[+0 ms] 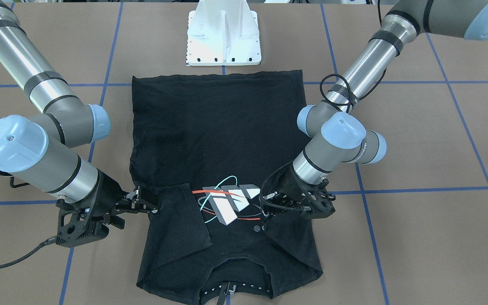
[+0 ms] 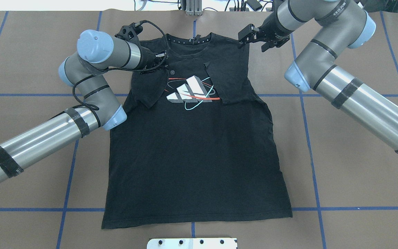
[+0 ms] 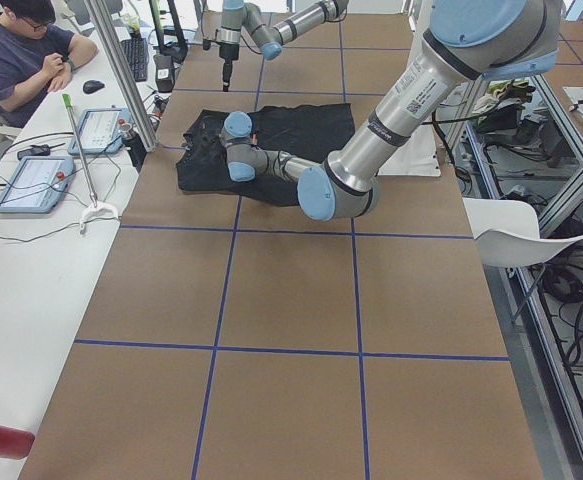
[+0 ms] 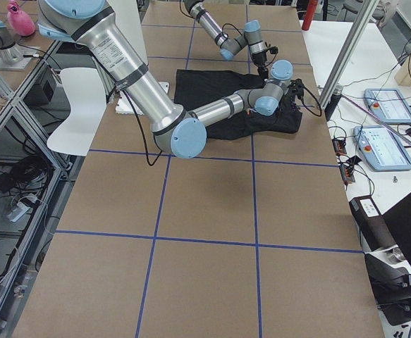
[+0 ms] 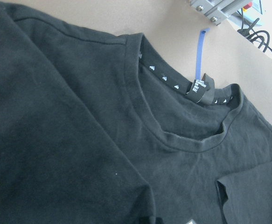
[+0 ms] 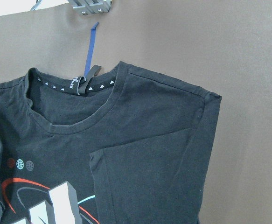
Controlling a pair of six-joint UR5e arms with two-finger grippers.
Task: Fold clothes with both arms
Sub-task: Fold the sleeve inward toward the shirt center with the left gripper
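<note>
The black T-shirt [image 2: 192, 155] lies flat, logo [image 2: 192, 90] up, collar away from the robot base, both sleeves folded inward over the chest. My left gripper [image 2: 164, 64] sits low on the folded left sleeve beside the logo and appears shut on its edge; the left wrist view shows the sleeve cloth [image 5: 56, 154] close below the camera. In the front view the left gripper [image 1: 265, 209] is right of the logo [image 1: 227, 203]. My right gripper [image 2: 244, 38] is open at the shirt's right shoulder edge, touching no cloth; the right sleeve [image 6: 149, 182] lies flat.
The white pedestal base [image 1: 223, 38] stands just past the shirt's hem [image 1: 218, 75]. Blue tape lines cross the brown table [image 2: 340, 155]. A side table with tablets [image 3: 31, 180] and a seated operator [image 3: 21, 50] runs along the collar side.
</note>
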